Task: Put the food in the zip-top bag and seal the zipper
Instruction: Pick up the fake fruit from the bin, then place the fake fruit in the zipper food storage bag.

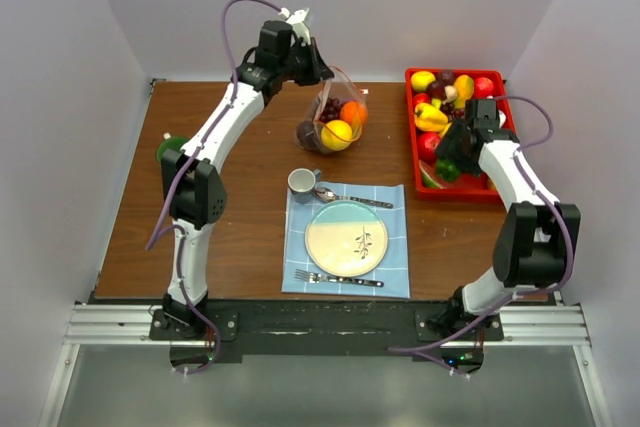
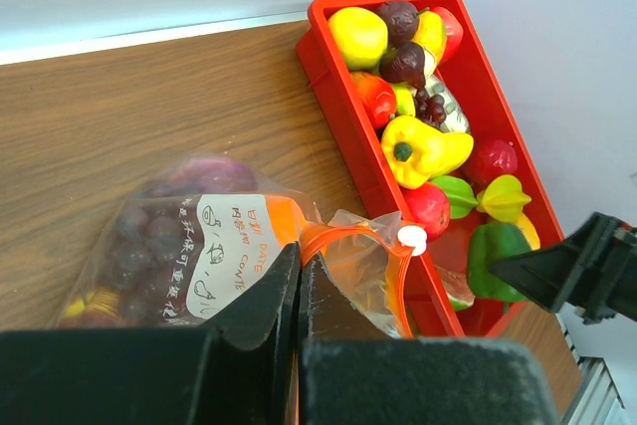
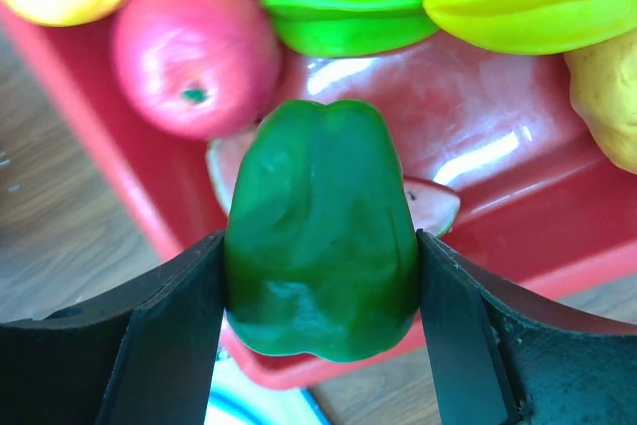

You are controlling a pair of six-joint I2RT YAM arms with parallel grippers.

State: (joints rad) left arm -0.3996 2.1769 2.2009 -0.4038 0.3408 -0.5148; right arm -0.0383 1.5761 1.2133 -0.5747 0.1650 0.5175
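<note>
While a small green object (image 1: 165, 145) is lying half hidden behind the left arm at the left edge of the table (image 1: 230, 227), the left gripper (image 2: 299, 281) is pinching the top of the zip-top bag (image 1: 335, 127). Its jaws are pressing together on the plastic just beside the orange-red zipper (image 2: 343, 233), whose white slider (image 2: 409, 237) is sitting toward the tray side. The bag is hanging from that grip over the back middle of the table, well left of the tray. It is already carrying purple grapes (image 1: 328, 109), an orange (image 1: 353, 112) and a yellow fruit (image 1: 337, 135); whether its bottom is touching the wood I cannot tell. Nearer the arms, a blue placemat (image 1: 395, 282) is bearing a cup (image 1: 302, 182), a spoon (image 1: 350, 198), a plate (image 1: 346, 239) and a fork (image 1: 340, 279). To the right, the red tray (image 1: 411, 142) is holding the rest of the food (image 2: 423, 146). The right gripper (image 3: 318, 276) is clamping a green pepper (image 3: 318, 236) between both fingers over the tray's near left corner.
</note>
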